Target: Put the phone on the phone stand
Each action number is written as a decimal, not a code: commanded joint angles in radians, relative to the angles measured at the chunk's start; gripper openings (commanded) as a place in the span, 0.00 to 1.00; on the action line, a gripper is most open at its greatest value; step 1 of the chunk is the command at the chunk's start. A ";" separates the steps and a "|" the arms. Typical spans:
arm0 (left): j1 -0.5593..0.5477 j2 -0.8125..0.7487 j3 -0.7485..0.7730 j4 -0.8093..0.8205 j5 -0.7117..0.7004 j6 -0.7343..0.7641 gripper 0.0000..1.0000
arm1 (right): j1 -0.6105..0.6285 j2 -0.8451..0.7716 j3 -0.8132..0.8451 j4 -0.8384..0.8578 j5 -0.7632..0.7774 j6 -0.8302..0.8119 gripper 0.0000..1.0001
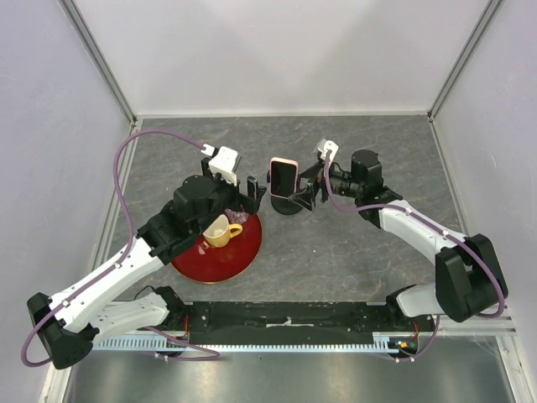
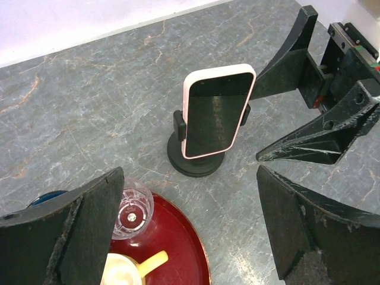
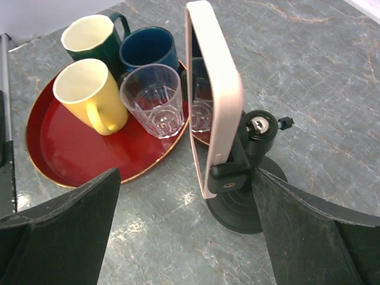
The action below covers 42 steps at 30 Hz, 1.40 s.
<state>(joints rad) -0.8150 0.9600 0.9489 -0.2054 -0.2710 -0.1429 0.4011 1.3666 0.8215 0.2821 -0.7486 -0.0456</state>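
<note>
We found the phone [image 2: 217,113] upright in the phone stand [image 2: 193,161]. The left gripper [image 1: 252,191] and right gripper [image 1: 309,191] had their jaws spread, holding nothing. We judged that backing straight away without brushing the phone was best.

phone [image 1: 283,175] on phone stand [image 1: 287,204]; tray [image 1: 232,260] to left.

Grey marbled table [image 1: 352,252] with red round tray [image 1: 220,262] beside black phone stand [image 1: 286,206].

Grey veined table [image 1: 352,260] enclosed by plain white walls [image 1: 277,50] and aluminium corner posts [image 1: 100,60]
</note>
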 commanded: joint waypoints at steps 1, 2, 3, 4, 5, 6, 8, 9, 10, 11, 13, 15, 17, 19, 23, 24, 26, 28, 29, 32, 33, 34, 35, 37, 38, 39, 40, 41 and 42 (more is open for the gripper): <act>0.054 -0.027 -0.036 0.078 0.100 0.029 0.98 | 0.004 0.035 0.054 0.015 0.043 -0.071 0.98; 0.069 -0.027 -0.038 0.072 0.116 0.010 0.97 | 0.002 0.043 0.056 0.019 0.045 -0.071 0.96; 0.095 -0.029 -0.041 0.072 0.131 0.006 0.97 | 0.004 0.048 0.059 0.020 0.045 -0.073 0.96; 0.105 -0.032 -0.045 0.070 0.151 0.006 0.97 | 0.005 0.057 0.064 0.022 0.054 -0.071 0.96; 0.112 -0.035 -0.045 0.072 0.151 0.011 0.97 | 0.005 0.060 0.065 0.023 0.058 -0.073 0.96; 0.120 -0.035 -0.045 0.069 0.151 0.012 0.96 | 0.007 0.061 0.064 0.025 0.069 -0.071 0.96; 0.126 -0.041 -0.048 0.073 0.165 0.011 0.96 | 0.007 0.063 0.062 0.032 0.109 -0.066 0.97; 0.132 -0.043 -0.050 0.077 0.171 0.008 0.96 | 0.007 0.066 0.062 0.035 0.121 -0.062 0.97; 0.135 -0.043 -0.053 0.078 0.185 0.005 0.96 | 0.007 0.068 0.062 0.042 0.126 -0.060 0.98; 0.137 -0.040 -0.055 0.081 0.193 0.000 0.95 | 0.007 0.072 0.065 0.048 0.124 -0.056 0.98; 0.142 -0.034 -0.055 0.080 0.210 -0.006 0.95 | 0.007 0.092 0.079 0.051 0.118 -0.043 0.98; 0.146 -0.026 -0.053 0.078 0.219 -0.011 0.94 | 0.010 0.106 0.090 0.069 0.098 -0.037 0.97; 0.149 -0.023 -0.053 0.078 0.230 -0.014 0.94 | 0.008 0.126 0.096 0.083 0.086 -0.033 0.95; 0.154 -0.023 -0.055 0.080 0.239 -0.017 0.93 | 0.008 0.137 0.097 0.103 0.071 -0.025 0.93; 0.165 -0.018 -0.056 0.086 0.256 -0.027 0.93 | 0.008 0.166 0.117 0.124 0.043 -0.008 0.86; 0.169 -0.012 -0.056 0.087 0.266 -0.030 0.93 | 0.008 0.178 0.126 0.126 0.032 -0.007 0.85; 0.178 -0.009 -0.056 0.086 0.265 -0.035 0.92 | 0.008 0.192 0.131 0.141 0.019 0.004 0.81; 0.185 -0.003 -0.056 0.087 0.294 -0.043 0.92 | 0.008 0.203 0.133 0.155 0.008 0.009 0.79; 0.191 0.000 -0.055 0.089 0.299 -0.044 0.92 | 0.008 0.207 0.133 0.157 0.006 0.010 0.78; 0.201 0.006 -0.055 0.090 0.317 -0.053 0.91 | 0.008 0.213 0.133 0.160 0.005 0.010 0.75; 0.206 0.008 -0.055 0.092 0.326 -0.055 0.91 | 0.008 0.216 0.131 0.161 0.003 0.012 0.73; 0.208 0.011 -0.056 0.095 0.329 -0.058 0.91 | 0.008 0.218 0.131 0.167 0.002 0.012 0.70; 0.212 0.013 -0.056 0.095 0.334 -0.060 0.91 | 0.008 0.219 0.128 0.172 0.000 0.015 0.68; 0.218 0.017 -0.056 0.098 0.349 -0.067 0.91 | 0.008 0.221 0.127 0.186 -0.003 0.021 0.63; 0.223 0.020 -0.056 0.098 0.351 -0.069 0.91 | 0.007 0.224 0.125 0.187 -0.005 0.023 0.62; 0.226 0.020 -0.058 0.098 0.357 -0.069 0.90 | 0.008 0.224 0.125 0.189 -0.005 0.024 0.60; 0.227 0.022 -0.058 0.100 0.358 -0.073 0.90 | 0.008 0.226 0.123 0.196 -0.005 0.029 0.57; 0.231 0.025 -0.058 0.103 0.360 -0.073 0.90 | 0.008 0.224 0.119 0.200 -0.006 0.032 0.55; 0.234 0.026 -0.059 0.103 0.363 -0.075 0.90 | 0.008 0.223 0.117 0.206 -0.006 0.033 0.54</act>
<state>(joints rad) -0.5941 0.9794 0.8928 -0.1535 0.0563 -0.1818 0.4030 1.5860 0.9150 0.4080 -0.7109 -0.0292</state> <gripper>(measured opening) 0.905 0.621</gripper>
